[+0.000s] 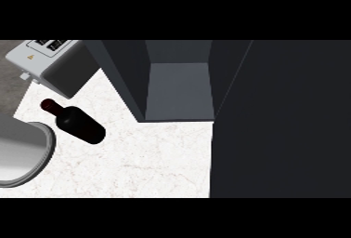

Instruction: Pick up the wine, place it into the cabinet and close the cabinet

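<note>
The wine bottle (77, 123), apparently upright, is standing on the counter (151, 158) left of the open cabinet (179, 88). No hand is showing, so its state cannot be told. Grasping the body sideways is advisable.

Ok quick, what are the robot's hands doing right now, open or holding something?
Left hand: not in view, cannot be told.
Right hand: not in view either; nothing holds the wine bottle on the counter.

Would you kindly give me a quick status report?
Both hands out of view. Dark glass wine bottle on white marble counter, left of open dark grey cabinet. Nothing between them.
</note>
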Tool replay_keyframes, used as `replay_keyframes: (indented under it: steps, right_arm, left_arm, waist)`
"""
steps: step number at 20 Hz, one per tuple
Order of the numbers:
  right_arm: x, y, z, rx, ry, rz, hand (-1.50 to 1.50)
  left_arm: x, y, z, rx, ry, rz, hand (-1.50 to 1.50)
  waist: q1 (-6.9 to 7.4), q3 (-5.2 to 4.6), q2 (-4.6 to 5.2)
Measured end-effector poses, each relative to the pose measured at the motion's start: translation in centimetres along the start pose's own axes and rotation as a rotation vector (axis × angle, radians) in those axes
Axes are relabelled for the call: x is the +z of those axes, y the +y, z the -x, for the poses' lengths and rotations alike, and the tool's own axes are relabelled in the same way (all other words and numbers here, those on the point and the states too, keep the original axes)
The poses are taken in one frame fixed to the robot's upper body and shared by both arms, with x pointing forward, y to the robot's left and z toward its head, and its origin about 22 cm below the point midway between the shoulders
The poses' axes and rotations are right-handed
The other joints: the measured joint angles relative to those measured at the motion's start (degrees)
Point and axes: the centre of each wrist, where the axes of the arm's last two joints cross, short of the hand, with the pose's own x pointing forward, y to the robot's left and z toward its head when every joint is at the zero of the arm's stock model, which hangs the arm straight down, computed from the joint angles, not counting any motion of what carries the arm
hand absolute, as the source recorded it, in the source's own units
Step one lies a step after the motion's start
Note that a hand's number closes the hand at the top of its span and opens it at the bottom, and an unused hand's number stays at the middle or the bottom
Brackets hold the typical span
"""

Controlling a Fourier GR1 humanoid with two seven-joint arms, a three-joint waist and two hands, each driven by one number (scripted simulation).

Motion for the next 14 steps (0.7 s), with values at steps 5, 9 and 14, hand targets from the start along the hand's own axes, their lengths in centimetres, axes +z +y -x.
replay_keyframes:
  steps: [5, 9, 14]
  right_arm:
    - [0.2, 0.0, 0.3, -0.003, -0.007, 0.007, -1.50]
    - [0.3, -0.4, 0.3, 0.012, -0.009, 0.016, -1.50]
    - [0.4, -0.8, 0.4, 0.021, -0.014, 0.015, -1.50]
  left_arm:
    - [-0.6, 1.4, 1.6, -0.038, 0.041, -0.029, -1.50]
    - [-1.2, 2.8, 4.1, -0.063, 0.055, -0.035, -1.50]
    - [-2.4, 4.1, 7.5, -0.084, 0.095, -0.034, -1.50]
  waist:
    - [0.05, 0.00, 0.05]
    - [-0.02, 0.00, 0.12]
    - [-0.33, 0.00, 0.21]
